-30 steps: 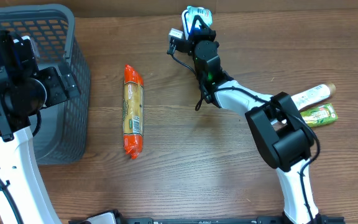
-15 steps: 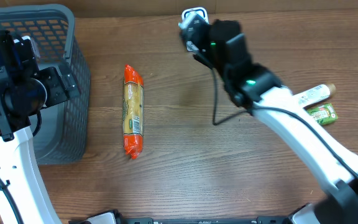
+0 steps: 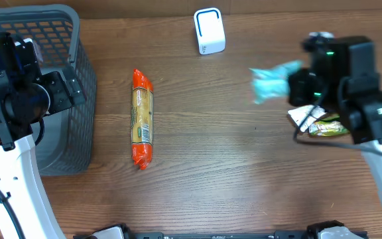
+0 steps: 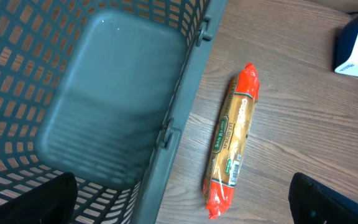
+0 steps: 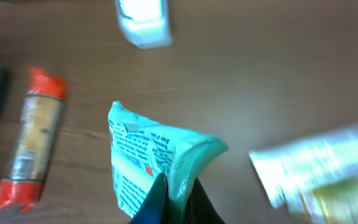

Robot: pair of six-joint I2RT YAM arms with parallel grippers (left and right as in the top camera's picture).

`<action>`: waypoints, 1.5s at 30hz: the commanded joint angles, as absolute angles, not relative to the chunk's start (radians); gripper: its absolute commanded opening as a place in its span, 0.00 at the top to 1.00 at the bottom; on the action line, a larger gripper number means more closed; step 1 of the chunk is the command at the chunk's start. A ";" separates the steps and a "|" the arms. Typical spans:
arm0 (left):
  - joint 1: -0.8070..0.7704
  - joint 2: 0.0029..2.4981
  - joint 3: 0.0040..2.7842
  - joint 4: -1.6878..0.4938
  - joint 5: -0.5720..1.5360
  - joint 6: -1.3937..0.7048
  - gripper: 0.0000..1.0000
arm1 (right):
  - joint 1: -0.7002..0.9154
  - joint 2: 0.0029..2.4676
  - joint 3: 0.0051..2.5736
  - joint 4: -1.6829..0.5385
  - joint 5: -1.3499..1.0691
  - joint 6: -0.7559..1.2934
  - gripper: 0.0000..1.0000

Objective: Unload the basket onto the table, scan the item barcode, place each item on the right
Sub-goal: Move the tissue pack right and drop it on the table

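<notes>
My right gripper (image 3: 298, 85) is shut on a crumpled teal packet (image 3: 272, 81) and holds it above the table at the right, blurred in the overhead view. In the right wrist view the packet (image 5: 151, 155) sticks up from the closed fingers (image 5: 194, 202), printed side to the left. The white barcode scanner (image 3: 209, 31) stands at the back middle, well left of the packet, and its blurred body (image 5: 143, 22) shows at the top of the wrist view. My left gripper (image 4: 185, 205) hangs wide open over the basket's right wall, holding nothing.
A grey mesh basket (image 3: 83, 93) fills the left side. A long orange-ended pack (image 3: 142, 118) lies lengthwise between basket and centre. A white tube and a green packet (image 3: 328, 123) lie under my right arm at the right edge.
My right arm has swung from the scanner at the back to the right side, carrying the teal packet along. The left arm has not moved.
</notes>
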State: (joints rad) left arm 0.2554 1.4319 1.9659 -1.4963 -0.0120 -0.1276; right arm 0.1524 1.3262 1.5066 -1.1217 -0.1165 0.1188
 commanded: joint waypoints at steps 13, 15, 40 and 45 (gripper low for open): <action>0.255 1.436 1.965 -1.491 -0.007 -0.135 0.00 | -0.241 1.452 1.214 -1.007 -0.144 0.179 0.96; 0.255 1.436 1.965 -1.492 -0.007 -0.135 0.00 | -0.284 1.473 1.212 -0.996 -0.144 0.179 0.83; 0.255 1.436 1.965 -1.492 -0.007 -0.135 0.00 | -0.295 1.421 1.444 -1.267 -0.530 0.175 0.18; 0.255 1.436 1.965 -1.492 -0.007 -0.135 0.00 | -0.201 1.422 1.443 -1.261 -0.586 0.175 0.14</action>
State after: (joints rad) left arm 0.2554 1.4322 1.9659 -1.4960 -0.0120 -0.1276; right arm -0.2543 1.4372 1.4216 -1.2709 -0.5171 0.1825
